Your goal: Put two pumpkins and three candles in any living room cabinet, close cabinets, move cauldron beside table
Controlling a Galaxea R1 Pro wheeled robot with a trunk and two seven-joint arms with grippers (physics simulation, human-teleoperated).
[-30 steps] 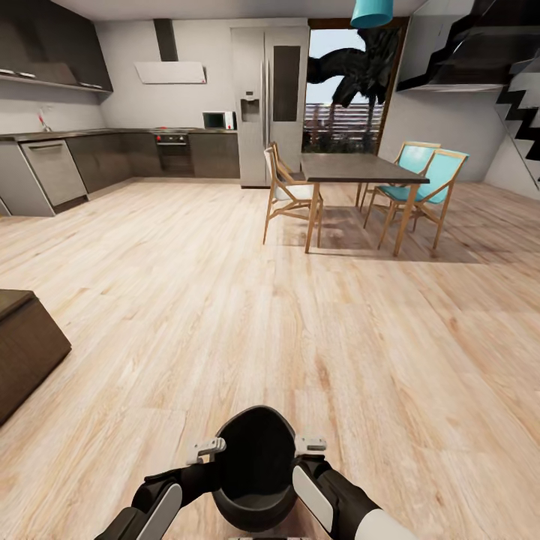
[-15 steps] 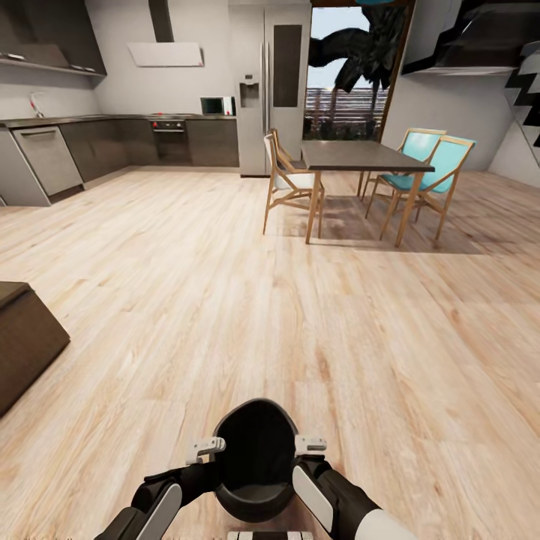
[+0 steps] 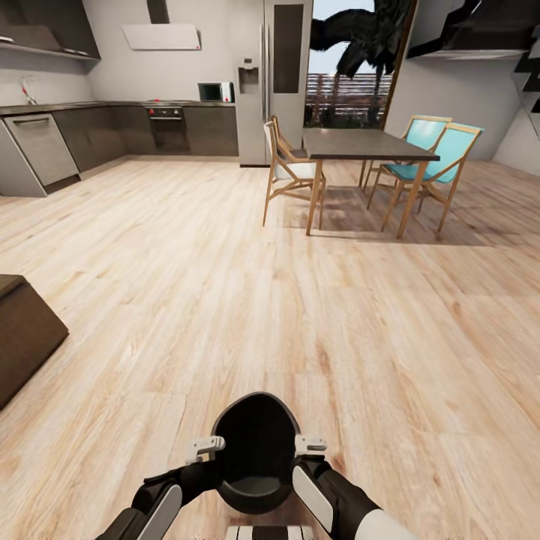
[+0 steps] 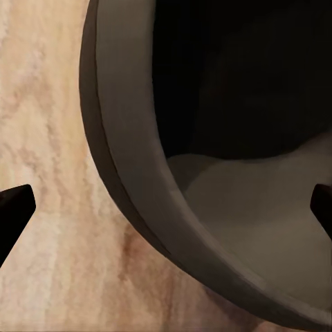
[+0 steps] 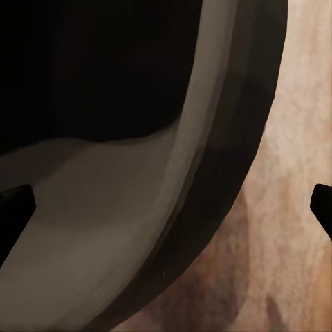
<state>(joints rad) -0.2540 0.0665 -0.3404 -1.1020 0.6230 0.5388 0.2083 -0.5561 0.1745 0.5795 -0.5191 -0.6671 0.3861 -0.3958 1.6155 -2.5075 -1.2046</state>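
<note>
Cauldron [image 3: 255, 450], one only, sits low before us between our left gripper [image 3: 206, 448] and right gripper [image 3: 310, 445], above the wood floor [image 3: 225, 285]. Each wrist view shows its rim spanned by wide-spread fingertips; whether they grip it we cannot tell. Ahead stand one dining table [image 3: 360, 142] and four chairs.

An open-plan home: a pale wood plank floor [image 3: 225, 300] runs from a dark grey fitted kitchen [image 3: 112, 135] with steel fridge [image 3: 274, 75], oven and white extractor hood [image 3: 161, 36] to a dark rectangular dining table [image 3: 360, 142] with teal-seated wooden chairs [image 3: 435, 161].
</note>
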